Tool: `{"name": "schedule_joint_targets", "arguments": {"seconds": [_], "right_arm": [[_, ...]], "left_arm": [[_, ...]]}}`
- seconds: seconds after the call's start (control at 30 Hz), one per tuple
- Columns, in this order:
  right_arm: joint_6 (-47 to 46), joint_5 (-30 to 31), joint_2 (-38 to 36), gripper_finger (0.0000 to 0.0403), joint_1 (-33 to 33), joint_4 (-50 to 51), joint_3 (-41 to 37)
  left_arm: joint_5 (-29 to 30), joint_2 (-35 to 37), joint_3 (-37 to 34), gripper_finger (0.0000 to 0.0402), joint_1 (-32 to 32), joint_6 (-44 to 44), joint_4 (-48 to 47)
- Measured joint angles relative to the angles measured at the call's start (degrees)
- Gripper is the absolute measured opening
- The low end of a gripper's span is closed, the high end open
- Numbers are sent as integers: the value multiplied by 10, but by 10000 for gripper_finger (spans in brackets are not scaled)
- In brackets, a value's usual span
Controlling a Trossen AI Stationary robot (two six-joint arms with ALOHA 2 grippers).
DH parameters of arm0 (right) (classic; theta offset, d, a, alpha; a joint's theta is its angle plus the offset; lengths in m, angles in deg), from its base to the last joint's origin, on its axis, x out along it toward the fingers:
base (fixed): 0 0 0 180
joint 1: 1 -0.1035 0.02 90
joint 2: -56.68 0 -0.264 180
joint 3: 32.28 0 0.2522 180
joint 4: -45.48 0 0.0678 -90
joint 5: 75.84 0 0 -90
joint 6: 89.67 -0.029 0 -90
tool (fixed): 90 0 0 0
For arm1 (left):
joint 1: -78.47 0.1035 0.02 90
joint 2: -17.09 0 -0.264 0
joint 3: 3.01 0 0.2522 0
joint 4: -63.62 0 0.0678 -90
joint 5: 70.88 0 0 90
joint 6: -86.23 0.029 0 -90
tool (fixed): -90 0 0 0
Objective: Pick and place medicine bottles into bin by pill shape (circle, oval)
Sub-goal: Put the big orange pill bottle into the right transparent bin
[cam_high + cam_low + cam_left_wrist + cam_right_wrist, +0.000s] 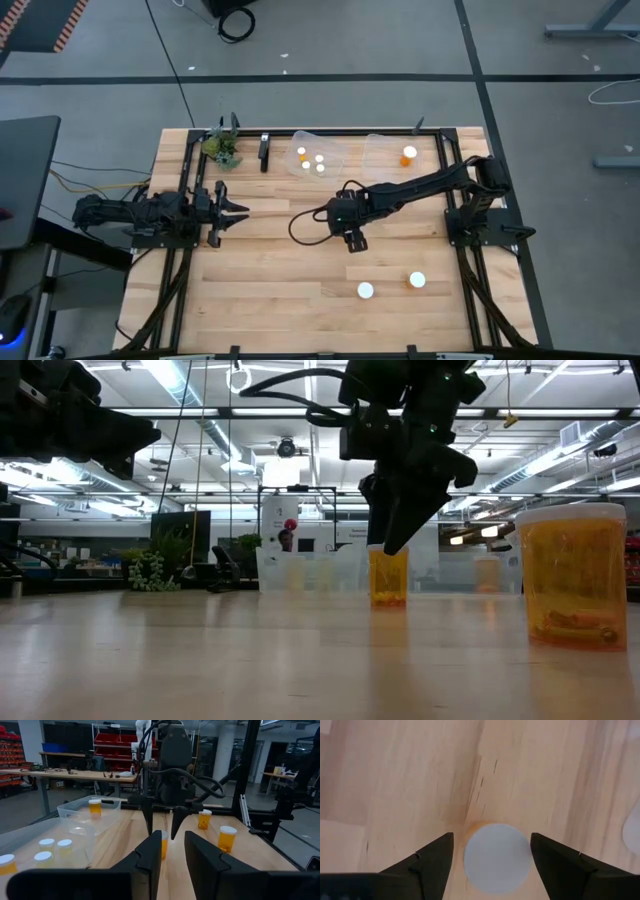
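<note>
High view: right gripper [353, 243] sits mid-table, pointing down, fingers apart over a bottle it mostly hides from above. Right wrist view confirms it: round white cap [497, 858] centred between the spread fingers [427, 860], no contact yet. Low view shows that bottle [388, 578] standing upright under the gripper, amber translucent plastic with pills at the bottom. Step in hand looks like the pre-grasp on this bottle; next move needs a straight descent so the fingers straddle the body below the cap, then close, lift, and carry to a bin at 12 o'clock. Two clear plastic bins there: the left bin [335, 148] holds four white-capped bottles, the right bin [380, 148] holds one. Two more bottles [366, 291] [417, 280] stand loose toward 5 o'clock of the gripper. Caps are smooth and matte, bottle walls are slick cylinders, so a slightly off-centre squeeze could tip or spin one. Table [260, 290] is pale wood plank. Left gripper [228, 211] waits at 9 o'clock, fingers apart, empty.
</note>
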Motion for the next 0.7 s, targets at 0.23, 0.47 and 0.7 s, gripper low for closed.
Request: {"name": "schedule_joint_targets", "arguments": {"seconds": [0.23, 0.47, 0.7], "right_arm": [[0, 0, 0, 270, 9, -10, -17], [-4, 0, 0, 240, 18, -21, -32], [-4, 0, 0, 222, 18, -23, -29]], "left_arm": [[0, 0, 0, 88, 0, 0, 0], [0, 0, 0, 87, 0, 0, 0], [0, 0, 0, 93, 0, 0, 0]]}}
